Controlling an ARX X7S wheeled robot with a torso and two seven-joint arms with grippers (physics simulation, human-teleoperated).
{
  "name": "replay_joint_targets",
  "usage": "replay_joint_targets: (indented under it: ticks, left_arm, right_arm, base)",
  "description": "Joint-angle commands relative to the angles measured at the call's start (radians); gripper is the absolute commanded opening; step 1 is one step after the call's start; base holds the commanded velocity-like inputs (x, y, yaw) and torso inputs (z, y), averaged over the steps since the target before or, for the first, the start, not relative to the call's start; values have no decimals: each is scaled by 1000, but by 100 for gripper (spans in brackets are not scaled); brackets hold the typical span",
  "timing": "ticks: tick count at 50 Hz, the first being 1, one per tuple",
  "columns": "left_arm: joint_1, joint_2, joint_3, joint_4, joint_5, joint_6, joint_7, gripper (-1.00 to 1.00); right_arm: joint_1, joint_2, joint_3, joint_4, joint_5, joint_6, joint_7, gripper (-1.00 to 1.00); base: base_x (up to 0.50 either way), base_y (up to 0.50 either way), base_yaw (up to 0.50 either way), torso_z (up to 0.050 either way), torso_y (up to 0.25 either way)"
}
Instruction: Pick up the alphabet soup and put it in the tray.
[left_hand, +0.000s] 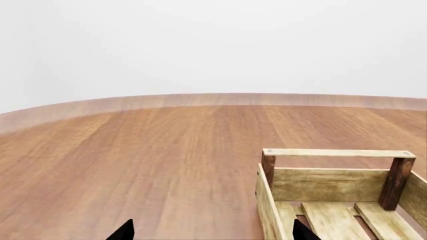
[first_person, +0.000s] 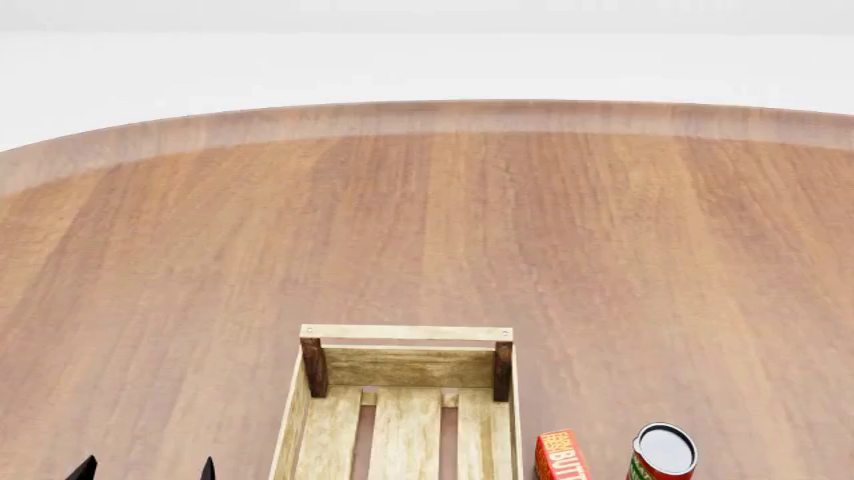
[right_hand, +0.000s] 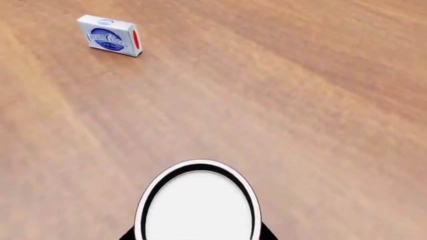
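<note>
The alphabet soup (right_hand: 198, 207), a cylindrical can, is seen only from above in the right wrist view. A white-grey top ringed in black is shown and the label is hidden, so its identity is judged from the lid alone. It is framed between the dark tips of the right gripper (right_hand: 198, 235), one at each side of it. Whether the jaws are pressed onto it cannot be told, nor whether it is lifted off the brown wooden bench (first_person: 427, 230).

A firm hold should be confirmed before any lift, and the can kept upright and carried high enough for the raised end rail to be cleared.

The tray (first_person: 404, 333), a large rectangular crate of light-wood slats with darker corner posts, is seen empty where visible. The left gripper (left_hand: 212, 234) is held near it, jaws wide and holding nothing.
</note>
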Motion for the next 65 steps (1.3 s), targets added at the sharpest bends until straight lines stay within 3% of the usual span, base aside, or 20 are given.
replay_joint_targets:
  ticks: [1,43,65]
  left_arm:
    - [0,-3,4,2,-3,-1,-4,100]
    - [-4,-15,19,1,-18,5,-17,100]
    - [-3,-21,27,8,-25,8,-23,100]
  right_arm:
    - [-11,3,3,-37,11,11,-2,-100]
    - [-10,79,-34,-591,199,287,110,-100]
    - [127,120,-188,-700,237,376,138,-100]
  base:
    - [0,0,0,0,0]
    - [0,0,0,0,0]
    - [0,0,0,0,0]
